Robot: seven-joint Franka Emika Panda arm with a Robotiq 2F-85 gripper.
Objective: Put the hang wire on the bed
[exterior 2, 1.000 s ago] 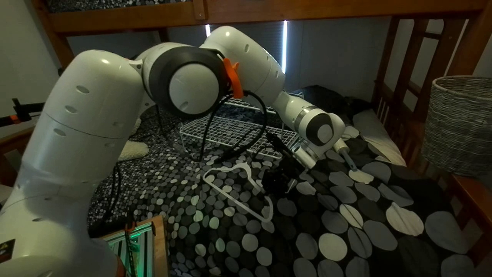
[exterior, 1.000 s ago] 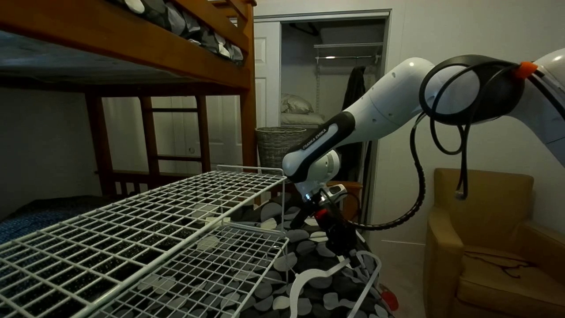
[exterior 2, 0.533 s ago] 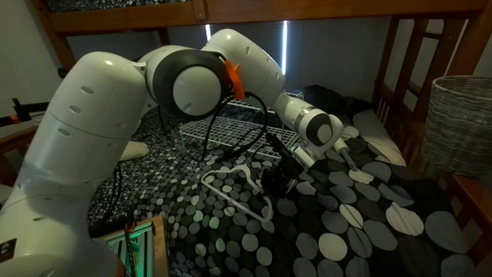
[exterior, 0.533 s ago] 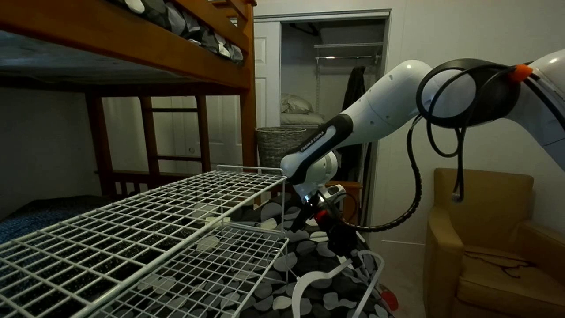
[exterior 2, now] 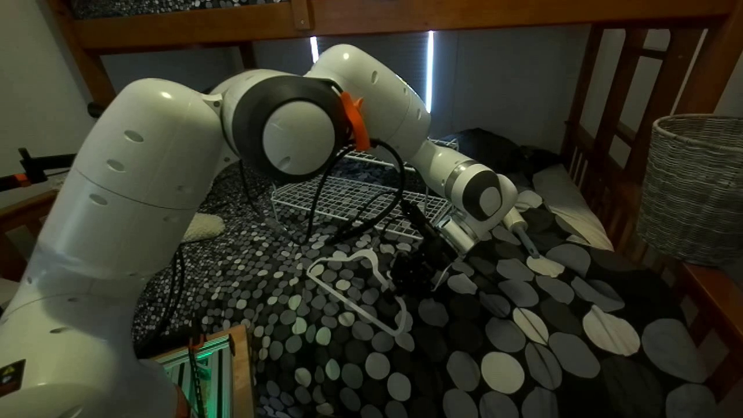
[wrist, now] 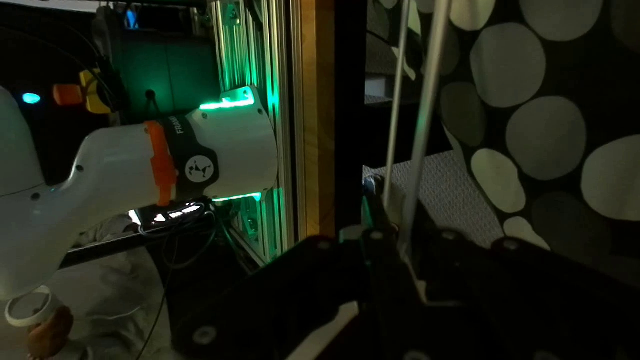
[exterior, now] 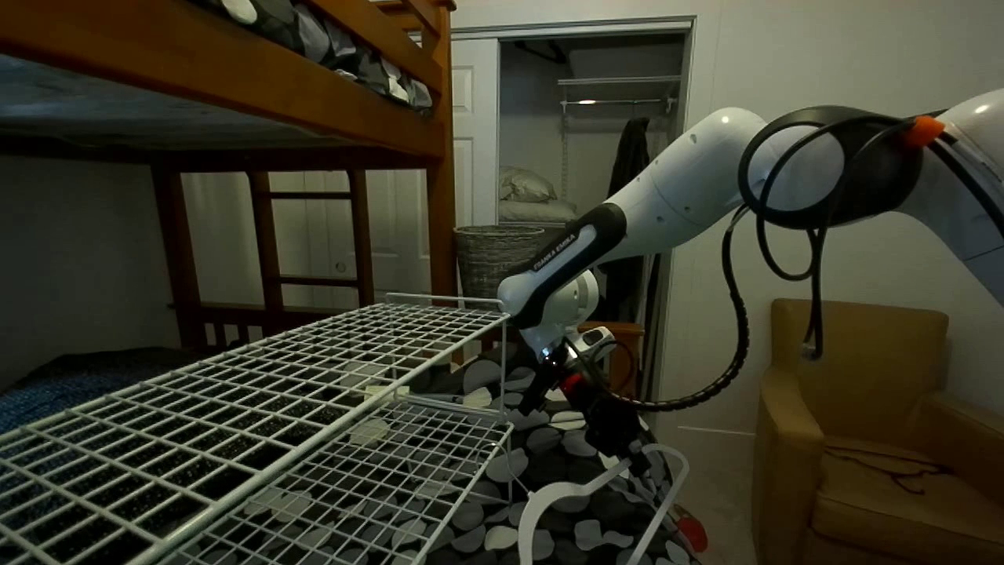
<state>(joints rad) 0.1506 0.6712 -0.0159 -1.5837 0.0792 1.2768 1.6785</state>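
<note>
The hang wire is a white clothes hanger point(exterior: 576, 488); it also shows in an exterior view point(exterior 2: 354, 305). In the wrist view two of its bars point(wrist: 426, 110) rise from between the fingers. My gripper point(exterior: 638, 461), dark against the bedding, is opening slightly around the hang wire, and it is the same gripper in an exterior view point(exterior 2: 390, 285) and the wrist view point(wrist: 400, 220). The fingertips partly hide the held bar. The bed point(exterior 2: 511, 325) has a black duvet with grey and white spots. The hang wire is over the bed, tilted; I cannot tell whether it touches the duvet.
A two-level white wire rack point(exterior: 259, 408) stands on the bed beside the arm. A handled tool point(exterior 2: 522, 232) lies behind the wrist. A wicker basket point(exterior 2: 691, 186) is at the bed's end. The upper bunk rail point(exterior 2: 493, 17) runs overhead. An armchair point(exterior: 863, 377) stands off the bed.
The arm's elbow has dropped slightly. The gripper and the held hang wire have shifted a little, rightward in an exterior view. The gripper has opened slightly.
</note>
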